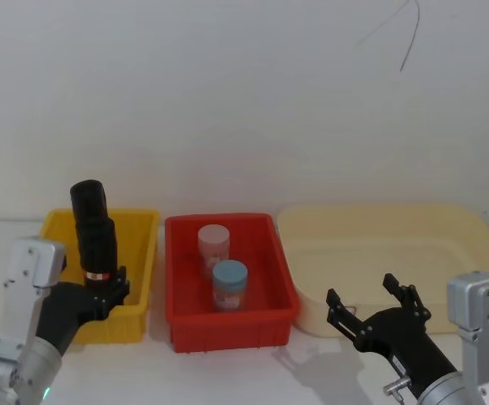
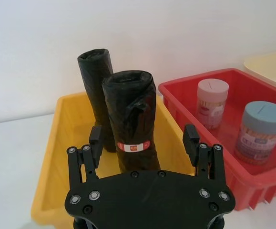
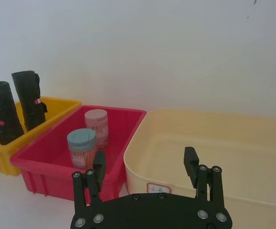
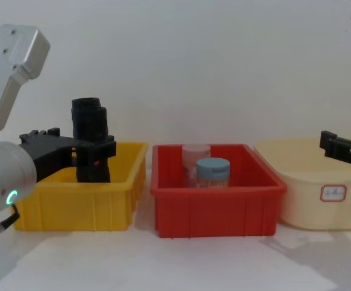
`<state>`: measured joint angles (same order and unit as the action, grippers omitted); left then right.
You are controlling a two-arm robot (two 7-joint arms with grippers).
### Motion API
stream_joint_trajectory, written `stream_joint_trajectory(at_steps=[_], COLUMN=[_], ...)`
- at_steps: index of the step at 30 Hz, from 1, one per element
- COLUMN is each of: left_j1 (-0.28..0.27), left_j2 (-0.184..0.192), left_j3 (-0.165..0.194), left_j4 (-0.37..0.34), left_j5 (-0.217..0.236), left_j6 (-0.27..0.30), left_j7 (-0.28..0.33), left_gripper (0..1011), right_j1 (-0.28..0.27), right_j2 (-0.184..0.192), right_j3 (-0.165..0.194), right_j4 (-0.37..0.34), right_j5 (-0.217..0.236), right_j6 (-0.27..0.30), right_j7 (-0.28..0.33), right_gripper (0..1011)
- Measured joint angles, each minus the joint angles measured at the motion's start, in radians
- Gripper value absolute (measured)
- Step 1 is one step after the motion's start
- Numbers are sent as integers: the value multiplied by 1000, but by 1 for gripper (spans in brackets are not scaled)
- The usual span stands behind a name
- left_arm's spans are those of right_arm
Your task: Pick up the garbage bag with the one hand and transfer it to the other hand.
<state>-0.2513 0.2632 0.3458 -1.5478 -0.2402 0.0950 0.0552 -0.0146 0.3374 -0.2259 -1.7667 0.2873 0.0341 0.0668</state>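
The left gripper [image 2: 143, 138] reaches over the near wall of the yellow bin [image 1: 138, 253]. Its jaws are spread wide on either side of the garbage bag [image 2: 130, 119], with a gap on each side, so it grips nothing. The garbage bag stands upright in the bin, its red-and-white label band about level with the jaw tips. A second black roll [image 2: 94, 78] stands just behind it, to the far left, and room is tight there. The bag's right side and top have open space. The bin's walls cover only the lower part of both rolls.

Just right of the yellow bin, a red bin [image 1: 227, 325] holds a pink-lidded jar [image 1: 213, 245] and, nearer, a blue-lidded jar [image 1: 229, 283]. Farther right lies a large cream tub [image 1: 396, 228]. The right gripper [image 1: 375, 304] hovers at the tub's near-left corner, jaws wide and holding nothing, well apart from the rolls.

All three containers sit in a row on a white table [image 1: 227, 371], with bare surface along the near side. A plain white wall [image 1: 227, 101] is behind.
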Motion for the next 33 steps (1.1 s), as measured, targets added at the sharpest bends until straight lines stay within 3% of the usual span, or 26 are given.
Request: stream_joint_trajectory(at_steps=[12, 25, 33], left_j1=[-52, -144, -194], left_j2=[-27, -75, -97], left_j3=[-7, -11, -9], left_j4=[68, 207, 280], left_j5=[6, 15, 22], left_j6=[-10, -28, -40], left_j7=[-10, -25, -41], left_gripper=[1000, 1000, 852], right_j1=[0, 0, 0], right_j2=[0, 0, 0], right_j3=[0, 0, 0], right_j4=[0, 0, 0], right_j5=[0, 0, 0], right_j6=[0, 0, 0], right_j7=[0, 0, 0], right_gripper=[1000, 1000, 1000])
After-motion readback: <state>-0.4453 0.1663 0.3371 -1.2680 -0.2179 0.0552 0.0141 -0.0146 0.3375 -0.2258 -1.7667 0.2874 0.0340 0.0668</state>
